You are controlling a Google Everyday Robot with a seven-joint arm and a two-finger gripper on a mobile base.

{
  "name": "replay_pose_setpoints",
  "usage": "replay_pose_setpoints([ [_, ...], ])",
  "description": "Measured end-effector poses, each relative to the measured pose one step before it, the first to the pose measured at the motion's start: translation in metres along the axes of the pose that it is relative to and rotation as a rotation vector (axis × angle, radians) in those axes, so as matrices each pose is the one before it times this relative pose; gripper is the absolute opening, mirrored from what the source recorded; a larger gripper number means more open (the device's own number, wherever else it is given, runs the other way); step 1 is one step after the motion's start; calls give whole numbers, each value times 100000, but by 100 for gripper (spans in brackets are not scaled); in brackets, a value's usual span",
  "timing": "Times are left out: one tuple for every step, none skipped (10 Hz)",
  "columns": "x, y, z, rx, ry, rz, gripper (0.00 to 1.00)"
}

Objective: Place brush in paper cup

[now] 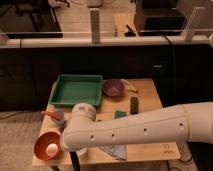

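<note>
My white arm reaches in from the right across the front of the wooden table (150, 95). Its wrist ends near the front left corner. The dark gripper (75, 160) hangs below the wrist at the table's front edge, beside the orange bowl (41, 150). I cannot separate the brush from the gripper's dark shape, so the brush is not plainly visible. A white rim (81, 149) peeks out just under the wrist, right of the orange bowl. It looks like the paper cup, mostly hidden by the arm.
A green tray (77, 90) and a purple bowl (113, 88) stand at the back. A black block (134, 104) lies mid-table. A light-blue cup (57, 120) stands at the left. A grey-blue cloth (115, 151) lies at the front. The orange bowl holds a white round thing (52, 148).
</note>
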Motion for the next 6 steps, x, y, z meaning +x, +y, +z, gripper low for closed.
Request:
replay_pose_setpoints([
  [577, 788, 321, -104, 866, 878, 65],
  [1452, 1585, 988, 113, 1520, 1264, 76],
  [1227, 1190, 1004, 351, 655, 915, 80],
  [1266, 1180, 998, 370, 1024, 637, 80],
  [774, 677, 767, 340, 465, 676, 80],
  [269, 500, 698, 64, -457, 417, 80],
])
